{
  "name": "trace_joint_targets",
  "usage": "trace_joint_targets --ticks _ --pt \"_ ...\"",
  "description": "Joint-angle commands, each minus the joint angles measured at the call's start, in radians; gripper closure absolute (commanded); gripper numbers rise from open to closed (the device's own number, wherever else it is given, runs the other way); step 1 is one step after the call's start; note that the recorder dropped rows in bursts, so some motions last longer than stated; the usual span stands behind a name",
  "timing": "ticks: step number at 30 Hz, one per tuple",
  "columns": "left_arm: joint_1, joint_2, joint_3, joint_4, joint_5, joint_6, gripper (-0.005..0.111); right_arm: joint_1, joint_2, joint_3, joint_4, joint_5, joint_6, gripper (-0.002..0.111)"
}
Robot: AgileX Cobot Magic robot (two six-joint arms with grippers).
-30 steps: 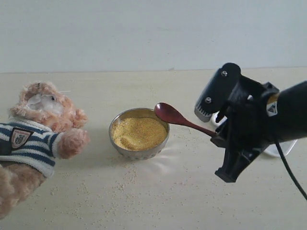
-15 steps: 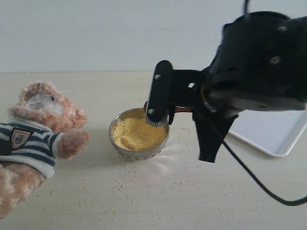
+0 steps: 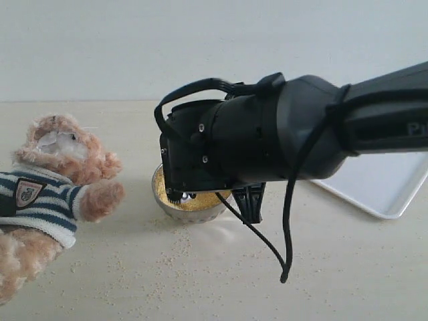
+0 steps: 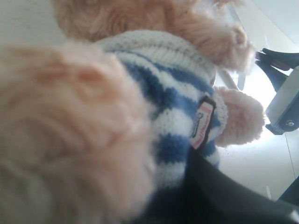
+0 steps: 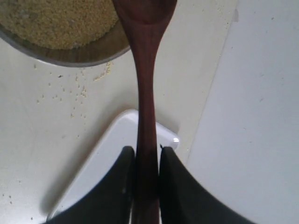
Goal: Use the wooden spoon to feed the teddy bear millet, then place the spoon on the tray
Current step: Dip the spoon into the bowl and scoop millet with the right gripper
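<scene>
The teddy bear (image 3: 57,180) leans at the left of the table in its striped shirt. The steel bowl (image 3: 190,208) of millet (image 3: 204,200) is mostly covered by my right arm (image 3: 267,140), which also hides the wooden spoon in the exterior view. In the right wrist view my right gripper (image 5: 147,154) is shut on the wooden spoon's handle (image 5: 145,93). The spoon's oval end reaches over the bowl's rim (image 5: 88,53) beside the millet (image 5: 56,21). The bear's shirt (image 4: 168,102) is in the middle of the left wrist view. My left gripper (image 4: 168,210) shows only one dark finger (image 4: 219,196) against it.
The white tray (image 3: 384,184) lies at the right behind my right arm, and its rounded corner (image 5: 117,140) shows under the spoon handle. Loose grains (image 3: 167,254) are scattered on the table in front of the bowl. A black cable (image 3: 287,221) hangs from the arm.
My right arm has swung left from beside the tray across to the bowl, carrying the spoon. The arm now hides the spoon and most of the bowl. The bear has not moved.
</scene>
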Motion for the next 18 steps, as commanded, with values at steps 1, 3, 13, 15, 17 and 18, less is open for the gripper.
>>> trace_joint_targets --ticks 1,3,13,15,17,18 --pt "0.003 -0.001 -0.006 -0.024 0.016 -0.002 0.102 0.001 0.025 -0.005 -0.030 -0.004 -0.002 0.108" --pt "0.003 -0.001 -0.006 -0.024 0.016 -0.002 0.102 0.001 0.051 -0.005 -0.038 -0.002 -0.002 0.108" --pt "0.003 -0.001 -0.006 -0.024 0.016 -0.002 0.102 0.012 0.070 -0.005 -0.059 -0.024 -0.002 0.108" --pt "0.003 -0.001 -0.006 -0.024 0.016 -0.002 0.102 0.019 0.070 -0.005 -0.061 -0.024 -0.002 0.108" --pt "0.003 -0.001 -0.006 -0.024 0.016 -0.002 0.102 0.030 0.070 -0.005 -0.059 -0.024 -0.002 0.108" --pt "0.003 -0.001 -0.006 -0.024 0.016 -0.002 0.102 0.036 0.070 -0.005 -0.058 -0.022 -0.002 0.108"
